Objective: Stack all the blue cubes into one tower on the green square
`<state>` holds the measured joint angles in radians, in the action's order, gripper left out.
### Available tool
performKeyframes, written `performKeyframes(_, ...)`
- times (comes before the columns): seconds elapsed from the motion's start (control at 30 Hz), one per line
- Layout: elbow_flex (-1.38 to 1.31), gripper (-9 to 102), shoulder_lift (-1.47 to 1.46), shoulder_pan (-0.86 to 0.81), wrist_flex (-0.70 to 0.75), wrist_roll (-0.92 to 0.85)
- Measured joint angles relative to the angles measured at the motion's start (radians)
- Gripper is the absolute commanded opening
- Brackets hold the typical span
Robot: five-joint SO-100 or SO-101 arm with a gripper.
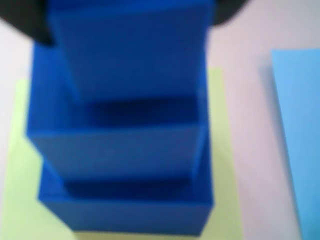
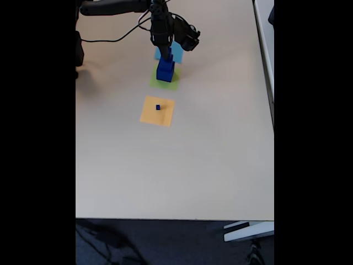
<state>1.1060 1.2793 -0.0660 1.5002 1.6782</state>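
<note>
In the wrist view three blue cubes stand as a stepped tower: a large one (image 1: 125, 210) at the bottom, a middle one (image 1: 112, 145) on it and a top one (image 1: 132, 55). The tower rests on the green square (image 1: 20, 200). My gripper (image 1: 131, 17) has a dark finger (image 1: 25, 20) on each side of the top cube and is shut on it. The fixed view shows the gripper (image 2: 164, 48) at the top of the tower (image 2: 165, 67) on the green square (image 2: 164, 83). A tiny blue cube (image 2: 158, 107) sits apart from it, nearer the camera.
The tiny cube lies on an orange patch (image 2: 160, 116). A light-blue patch (image 1: 300, 130) lies just right of the green one in the wrist view. The arm and its cables (image 2: 118, 25) cross the table's far end. The wide beige table (image 2: 182, 165) extends to the near edge.
</note>
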Motion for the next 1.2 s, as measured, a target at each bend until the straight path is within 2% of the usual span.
performKeyframes(0.9, 0.005, 17, 0.0, -0.005, -0.009, 0.002)
performKeyframes(1.2, 0.005, 23, 0.0, -0.005, -0.086, -0.087)
